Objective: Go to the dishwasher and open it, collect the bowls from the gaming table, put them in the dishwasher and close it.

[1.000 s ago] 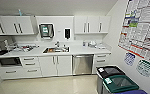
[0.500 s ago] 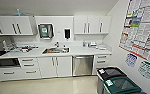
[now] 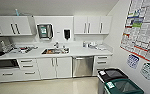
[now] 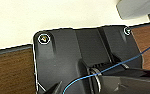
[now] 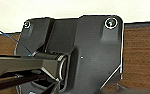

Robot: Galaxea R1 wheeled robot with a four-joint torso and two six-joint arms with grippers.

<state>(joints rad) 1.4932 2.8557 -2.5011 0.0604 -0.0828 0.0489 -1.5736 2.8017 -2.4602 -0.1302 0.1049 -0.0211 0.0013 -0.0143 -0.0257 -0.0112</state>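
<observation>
The dishwasher [image 3: 83, 66] is a stainless-steel front with a bar handle across its top, built in under the white counter [image 3: 76, 53] to the right of the sink [image 3: 54, 51]. Its door is closed. It lies ahead of me across the pale floor, a little right of centre in the head view. The bowls and the gaming table are out of view. In both wrist views the robot's dark plate sits over a brown wood-grain surface [image 4: 11, 72] [image 5: 141, 57] and pale floor.
Two bins, one black [image 3: 111, 76] and one green-rimmed [image 3: 123, 87], stand at the right against a wall with posters [image 3: 141, 30]. White drawers [image 3: 28, 67] and cupboard doors [image 3: 53, 67] flank the dishwasher. Open floor [image 3: 53, 86] lies before the cabinets.
The whole head view has shifted very slightly, so the camera has moved a little. Nothing in the kitchen has moved.
</observation>
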